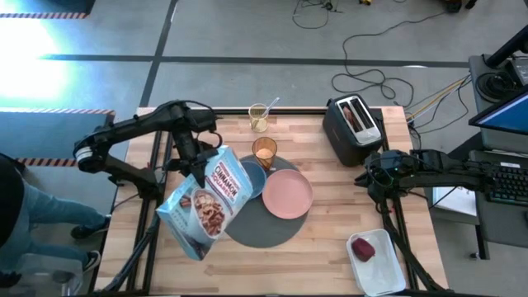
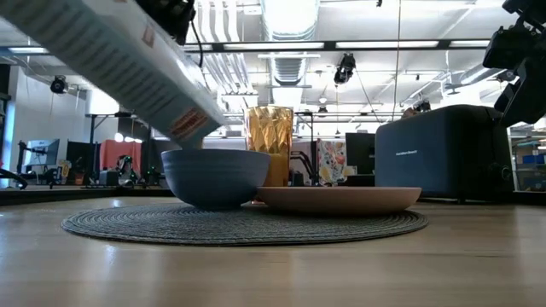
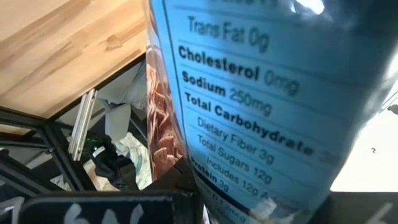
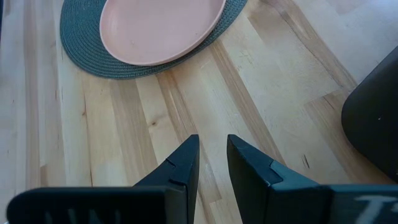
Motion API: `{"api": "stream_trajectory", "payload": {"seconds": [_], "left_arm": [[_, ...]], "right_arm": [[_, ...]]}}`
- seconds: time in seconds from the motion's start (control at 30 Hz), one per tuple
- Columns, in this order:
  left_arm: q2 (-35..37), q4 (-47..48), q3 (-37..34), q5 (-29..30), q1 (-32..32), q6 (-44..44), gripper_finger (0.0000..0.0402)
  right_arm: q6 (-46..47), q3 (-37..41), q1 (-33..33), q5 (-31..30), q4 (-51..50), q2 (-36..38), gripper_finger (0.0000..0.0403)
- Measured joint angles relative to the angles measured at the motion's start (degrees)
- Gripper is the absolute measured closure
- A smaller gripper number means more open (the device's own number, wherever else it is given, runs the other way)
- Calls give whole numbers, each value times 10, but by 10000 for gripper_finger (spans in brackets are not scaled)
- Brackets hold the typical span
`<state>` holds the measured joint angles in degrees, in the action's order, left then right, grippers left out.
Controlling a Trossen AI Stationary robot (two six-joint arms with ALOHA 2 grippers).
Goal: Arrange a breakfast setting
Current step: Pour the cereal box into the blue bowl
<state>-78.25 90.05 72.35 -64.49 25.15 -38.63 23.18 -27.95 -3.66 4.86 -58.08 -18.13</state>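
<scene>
From the high view I have the left tool (image 1: 200, 158) clamped on a tilted cereal box (image 1: 206, 200), whose bottom end hangs over the tabletop (image 1: 330, 239) while its top leans over the blue bowl (image 1: 253, 178); bowl and pink plate (image 1: 287, 195) sit side by side on the grey mat (image 1: 264, 223), the amber tumbler (image 1: 264, 153) just behind them, the apple (image 1: 363, 248) off in the white tray (image 1: 388, 272). In the low view the box mouth (image 2: 189, 128) hangs just above the bowl rim (image 2: 215, 154). My left wrist view shows the box's nutrition panel (image 3: 249, 93). My right wrist view shows the right tool (image 4: 211, 158) idle, its fingers nearly together on nothing, near the toaster (image 4: 373, 118). I'd judge the risk is cereal spilling past the bowl onto the mat, or the box slipping at this steep tilt.
</scene>
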Motion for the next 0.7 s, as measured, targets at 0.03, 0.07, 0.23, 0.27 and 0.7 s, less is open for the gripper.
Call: {"api": "stream_trajectory", "payload": {"seconds": [0.03, 0.07, 0.23, 0.27, 0.7], "left_arm": [[5, -1, -7, 0, 1, 1, 349], [10, -1, -12, -1, 2, 0, 349], [30, 0, -15, -5, 8, 4, 349], [31, 0, -10, -4, 8, 4, 349], [37, -1, -19, 4, 13, -15, 349]], "right_arm": [[0, 0, 0, 0, 0, 0, 330], [0, 0, 0, 0, 0, 0, 330], [0, 0, 0, 0, 0, 0, 330], [0, 0, 0, 0, 0, 0, 330], [0, 0, 0, 0, 0, 0, 330]]}}
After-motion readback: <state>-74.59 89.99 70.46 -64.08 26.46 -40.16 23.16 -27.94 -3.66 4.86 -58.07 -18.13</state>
